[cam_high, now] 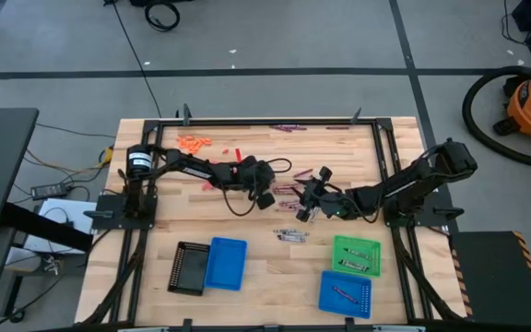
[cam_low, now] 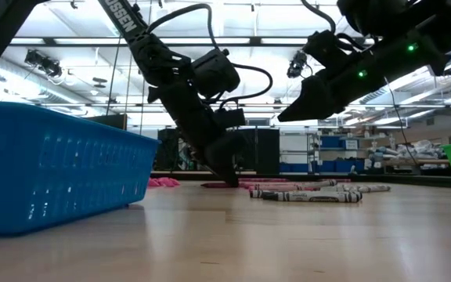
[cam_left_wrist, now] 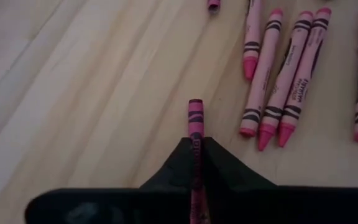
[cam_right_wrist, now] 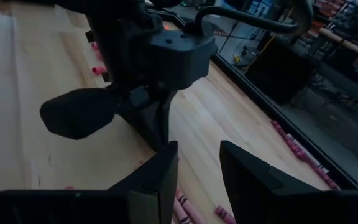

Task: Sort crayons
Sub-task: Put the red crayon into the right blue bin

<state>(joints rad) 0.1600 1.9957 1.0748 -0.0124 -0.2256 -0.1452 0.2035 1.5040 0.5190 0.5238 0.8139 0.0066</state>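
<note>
My left gripper (cam_high: 267,196) slants down to the table's middle, shut on a dark pink crayon (cam_left_wrist: 195,115). Several lighter pink crayons (cam_left_wrist: 278,81) lie flat on the wood just beside it. My right gripper (cam_high: 304,210) hangs open above the table a little to the right, its fingers (cam_right_wrist: 160,174) empty and pointing toward the left gripper. Silver-grey crayons (cam_high: 291,235) lie nearer the front, orange ones (cam_high: 192,141) at the far left, and purple ones (cam_high: 289,127) along the far edge. My left gripper pinches the dark pink crayon between its two fingers, a short way behind its flat end (cam_left_wrist: 196,138). The crayon runs along the fingers and its end sticks out past the fingertips. The fingers slant down from the table's left, their tips (cam_low: 230,180) at the tabletop.
A black tray (cam_high: 188,267) and a blue tray (cam_high: 226,263) stand at the front left. A green tray (cam_high: 356,255) and a second blue tray (cam_high: 346,293), each with crayons inside, stand at the front right. A black frame rail (cam_high: 247,121) borders the table.
</note>
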